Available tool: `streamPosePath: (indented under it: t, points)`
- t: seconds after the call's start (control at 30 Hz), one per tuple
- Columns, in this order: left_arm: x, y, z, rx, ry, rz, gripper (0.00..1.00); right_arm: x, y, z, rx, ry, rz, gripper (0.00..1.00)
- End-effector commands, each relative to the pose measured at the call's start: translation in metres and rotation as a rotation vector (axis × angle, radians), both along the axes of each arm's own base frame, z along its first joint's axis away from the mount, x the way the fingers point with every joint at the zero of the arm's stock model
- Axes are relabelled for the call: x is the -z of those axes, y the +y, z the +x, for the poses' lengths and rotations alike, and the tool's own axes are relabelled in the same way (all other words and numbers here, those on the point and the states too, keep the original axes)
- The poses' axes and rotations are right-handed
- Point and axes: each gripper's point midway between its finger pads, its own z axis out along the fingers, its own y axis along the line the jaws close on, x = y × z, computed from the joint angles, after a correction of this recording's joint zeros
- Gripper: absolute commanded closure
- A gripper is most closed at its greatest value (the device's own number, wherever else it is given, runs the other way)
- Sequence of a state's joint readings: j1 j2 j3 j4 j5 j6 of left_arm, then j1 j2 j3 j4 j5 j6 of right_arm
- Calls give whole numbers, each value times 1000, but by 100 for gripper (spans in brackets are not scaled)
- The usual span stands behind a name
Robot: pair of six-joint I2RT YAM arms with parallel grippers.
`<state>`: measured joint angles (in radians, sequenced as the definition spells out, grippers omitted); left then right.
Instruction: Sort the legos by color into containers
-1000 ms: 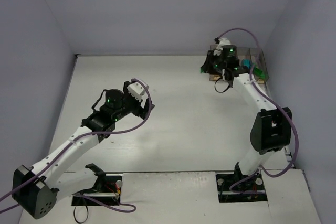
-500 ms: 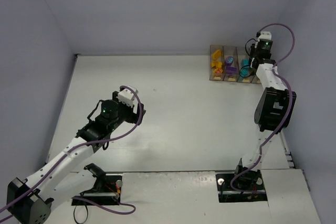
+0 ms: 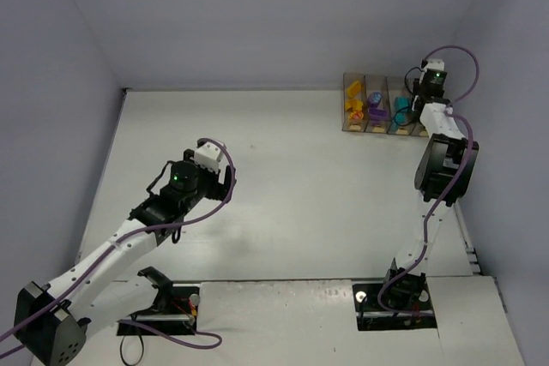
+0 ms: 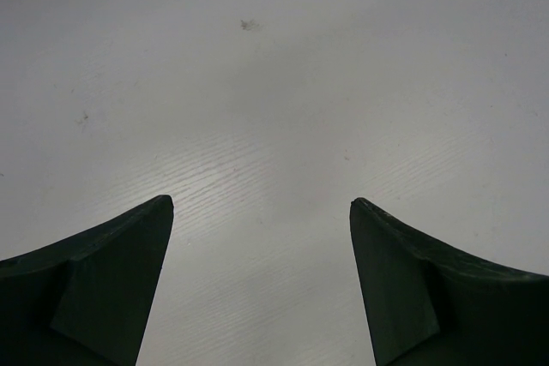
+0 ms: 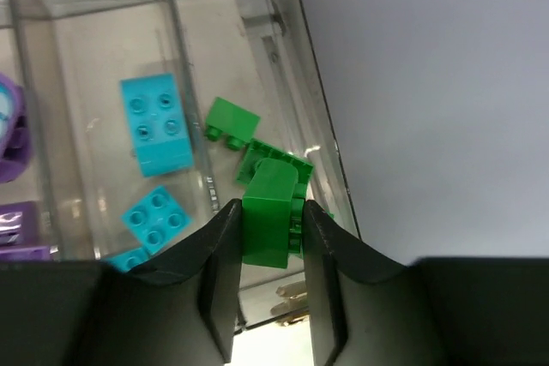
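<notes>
Right gripper [image 5: 272, 216] clamped on a green brick [image 5: 273, 188], poised above the green bin [image 5: 236, 49], two greens lying just ahead of the tips. Drop step: needs release, keeping right of the divider. Left gripper [image 4: 262, 212] spread wide, holding nothing.

Overhead feed is evenly lit for me, with soft light from above. The table [image 3: 283, 152] is almost blown-out white, the walls go lavender, and shadows are faint. On the left wrist cam there's a pale sheen on the tabletop, and the left fingers [image 4: 94, 289] are dark, soft-edged wedges. On the right wrist cam there are white glare streaks on the containers' [image 5: 266, 19] clear walls. The green brick [image 5: 270, 212] looks sharp, but the right fingers [image 5: 214, 280] are dark and blurry.
</notes>
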<state>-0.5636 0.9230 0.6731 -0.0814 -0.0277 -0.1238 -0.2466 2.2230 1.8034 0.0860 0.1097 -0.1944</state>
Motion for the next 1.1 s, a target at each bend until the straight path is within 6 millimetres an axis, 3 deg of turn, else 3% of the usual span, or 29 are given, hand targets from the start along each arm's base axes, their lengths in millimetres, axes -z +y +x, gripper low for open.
streamPosePath:
  t: [0.0, 0.03, 0.13, 0.23, 0.3, 0.37, 0.4, 0.43, 0.47, 0.5, 0.53, 0.57, 0.6, 0.63, 0.67, 0.7, 0.73, 0.77, 0.8, 0.83, 0.9, 0.93, 1.07]
  points:
    - [-27, -3, 11, -16, -63, -36, 23, -32, -19, 12, 46, -95, -25, 66]
    - [-27, -3, 11, -16, -64, -37, 23, -30, -20, 11, 51, -91, -21, 54]
    - [-26, -3, 11, -17, -66, -36, 23, -33, -16, 14, 45, -103, -4, 39]
    - [-28, -3, 11, -18, -66, -39, 23, -52, -12, 15, 37, -142, 15, 31]
    - [-31, -3, 10, -23, -71, -57, 23, -76, -6, 12, 33, -184, 24, 27]
    - [-36, -3, 9, -30, -80, -75, 23, -89, 12, 8, 5, -208, 60, 19]
    - [-39, 0, 8, -48, -78, -89, 23, -118, 27, 2, -16, -256, 68, 15]
    - [-41, 2, 7, -62, -74, -95, 23, -112, 40, -6, -23, -247, 105, 13]
    - [-44, 4, 6, -86, -66, -117, 23, -147, 52, -19, -35, -307, 109, 11]
    - [-54, 7, 6, -106, -75, -138, 23, -154, 63, -28, -40, -321, 127, 1]
    - [-53, 14, 4, -148, -56, -130, 23, -186, 83, -44, -52, -389, 164, 0]
    - [-56, 17, 2, -181, -38, -156, 22, -166, 93, -59, -52, -350, 194, 0]
    - [-70, 20, 2, -209, -49, -182, 20, -169, 102, -71, -56, -358, 211, 0]
    - [-68, 26, -4, -234, -17, -177, 18, -170, 112, -84, -60, -363, 229, 0]
    - [-71, 29, -6, -262, -3, -197, 18, -198, 119, -108, -59, -433, 259, 0]
    - [-75, 31, -8, -270, 6, -203, 18, -177, 123, -125, -52, -398, 282, 0]
    - [-80, 34, -14, -281, 26, -208, 16, -204, 127, -151, -54, -462, 292, 0]
    - [-82, 35, -17, -283, 35, -210, 16, -187, 132, -166, -41, -441, 333, 0]
    - [-84, 37, -19, -289, 41, -212, 16, -192, 137, -179, -57, -454, 347, 0]
    - [-86, 40, -24, -292, 51, -209, 16, -214, 144, -202, -88, -512, 355, 0]
    - [-88, 46, -27, -323, 57, -212, 16, -216, 160, -227, -148, -513, 401, 0]
    - [-88, 50, -31, -344, 71, -211, 16, -218, 167, -250, -168, -527, 413, 0]
    - [-89, 61, -38, -379, 83, -190, 16, -223, 189, -291, -264, -552, 450, 0]
